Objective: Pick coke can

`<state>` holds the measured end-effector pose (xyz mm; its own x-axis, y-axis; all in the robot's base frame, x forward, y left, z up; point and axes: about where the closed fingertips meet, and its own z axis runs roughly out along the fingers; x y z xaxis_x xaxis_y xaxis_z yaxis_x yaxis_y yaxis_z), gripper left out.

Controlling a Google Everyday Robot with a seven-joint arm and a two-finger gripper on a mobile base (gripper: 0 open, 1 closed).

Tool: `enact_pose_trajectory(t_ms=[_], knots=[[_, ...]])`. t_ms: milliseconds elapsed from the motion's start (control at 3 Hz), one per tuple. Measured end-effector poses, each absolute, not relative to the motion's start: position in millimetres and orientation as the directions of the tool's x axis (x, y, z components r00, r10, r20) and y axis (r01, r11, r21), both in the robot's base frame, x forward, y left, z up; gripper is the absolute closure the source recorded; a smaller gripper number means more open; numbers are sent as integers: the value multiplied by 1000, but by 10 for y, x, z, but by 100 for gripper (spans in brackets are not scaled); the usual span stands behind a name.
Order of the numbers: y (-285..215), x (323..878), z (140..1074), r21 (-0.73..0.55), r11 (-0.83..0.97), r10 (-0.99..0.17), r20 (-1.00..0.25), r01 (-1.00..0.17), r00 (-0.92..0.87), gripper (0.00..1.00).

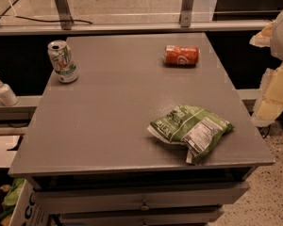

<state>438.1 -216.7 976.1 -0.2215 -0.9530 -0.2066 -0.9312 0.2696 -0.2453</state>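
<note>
The coke can [181, 55] is red-orange with white script. It lies on its side at the far right of the grey table top [113, 112]. My gripper [272, 98] shows as pale white and yellow parts at the right edge of the camera view. It is beyond the table's right side, well to the right of the can and nearer the camera. It is apart from the can and touches nothing on the table.
A white-and-green can [62, 61] stands upright at the far left. A green chip bag [191, 131] lies near the front right. A white pump bottle [4, 91] stands on a ledge to the left. Drawers [141, 199] are under the table top. A railing [132, 27] runs behind.
</note>
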Motion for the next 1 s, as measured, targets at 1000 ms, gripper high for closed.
enact_pose_trajectory(t_ms=[1000], knots=[[-2246,4781,9643,-276,273,-934,-306,-921,-185,0]])
